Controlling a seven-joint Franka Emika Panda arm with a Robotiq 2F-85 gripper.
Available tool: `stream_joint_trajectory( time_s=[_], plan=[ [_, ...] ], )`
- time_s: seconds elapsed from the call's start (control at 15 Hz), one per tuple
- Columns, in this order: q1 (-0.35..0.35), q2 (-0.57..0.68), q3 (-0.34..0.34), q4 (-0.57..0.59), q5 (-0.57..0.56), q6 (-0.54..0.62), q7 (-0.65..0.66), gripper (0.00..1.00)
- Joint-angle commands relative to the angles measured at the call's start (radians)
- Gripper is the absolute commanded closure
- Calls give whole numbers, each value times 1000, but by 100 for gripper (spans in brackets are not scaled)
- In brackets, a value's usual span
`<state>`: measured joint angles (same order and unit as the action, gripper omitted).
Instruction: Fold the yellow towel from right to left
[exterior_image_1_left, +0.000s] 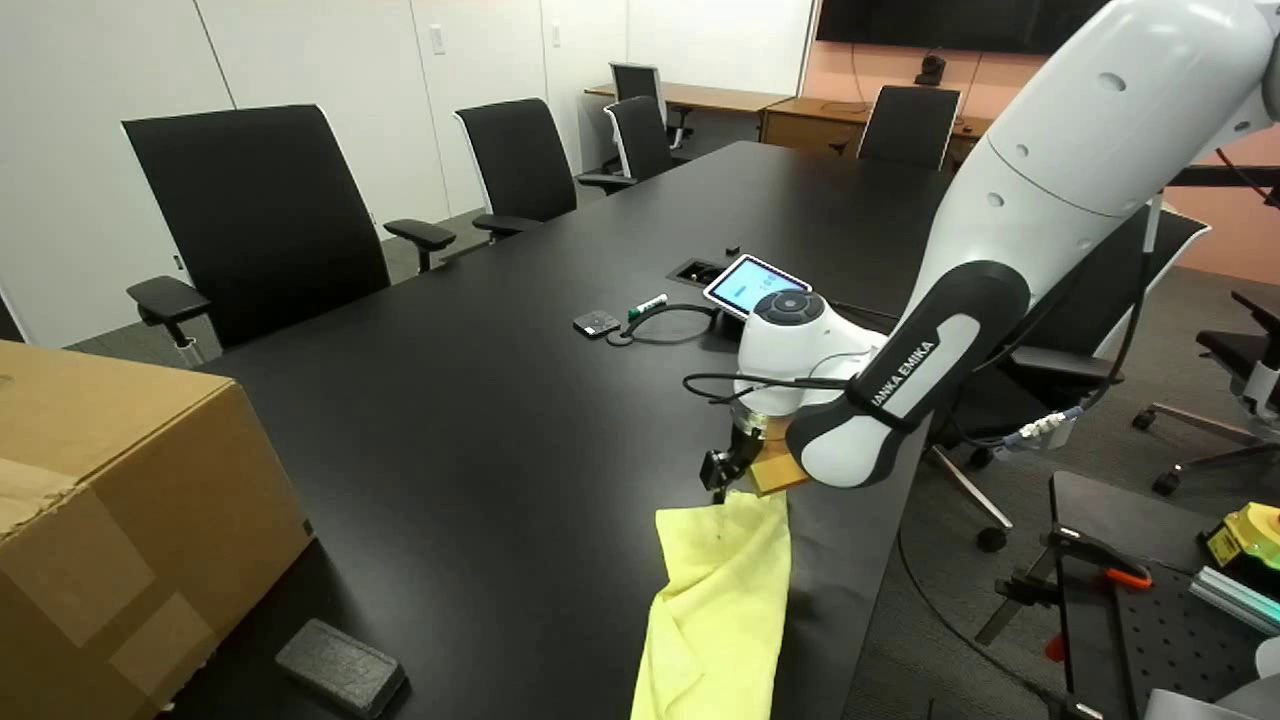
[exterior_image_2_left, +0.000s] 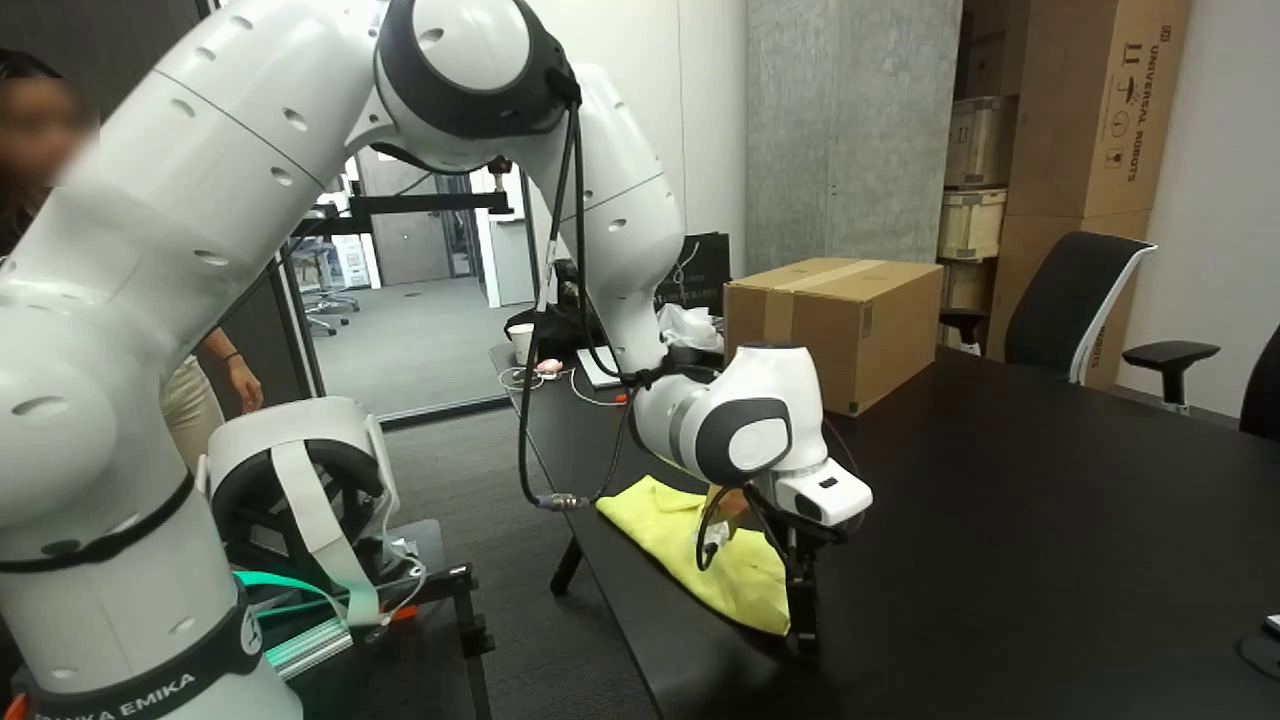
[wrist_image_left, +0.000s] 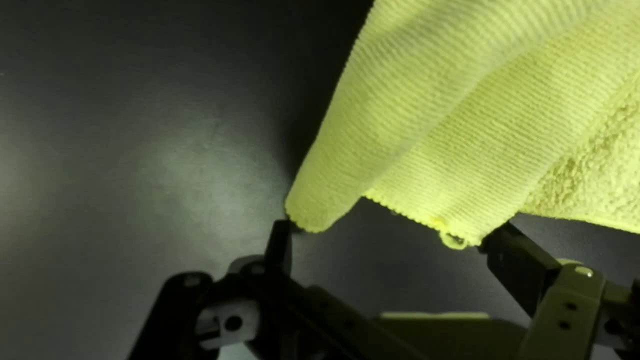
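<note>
One pale-yellow, ribbed fabric towel, elongated, folded over on itself, lies on the black, flat-topped bench, along the long edge that the white robot arm crosses. One black, two-fingered end effector: jaws wide apart, at the towel's end.

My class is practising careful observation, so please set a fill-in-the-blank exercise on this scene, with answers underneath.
1. The towel is coloured ____.
2. In the wrist view, the pincer is not shut but ____.
3. The lettering on the robot arm ends with the word ____.
4. The cardboard box rests on a tabletop coloured ____.

Missing words: yellow; open; EMIKA; black.
</note>
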<state>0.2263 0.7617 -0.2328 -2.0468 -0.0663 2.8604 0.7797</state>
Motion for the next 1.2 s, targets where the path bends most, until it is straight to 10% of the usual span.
stream_joint_trajectory(
  time_s=[0.0, 0.27, 0.73, 1.13],
  plan=[
    [4, -29, 12, -49, 37, 14, -49, 0],
    [14, -33, 5, -49, 39, 9, -54, 0],
    [40, -35, -9, -39, 30, -9, -48, 66],
    [60, -53, -25, -39, 19, -50, -41, 94]
  ],
)
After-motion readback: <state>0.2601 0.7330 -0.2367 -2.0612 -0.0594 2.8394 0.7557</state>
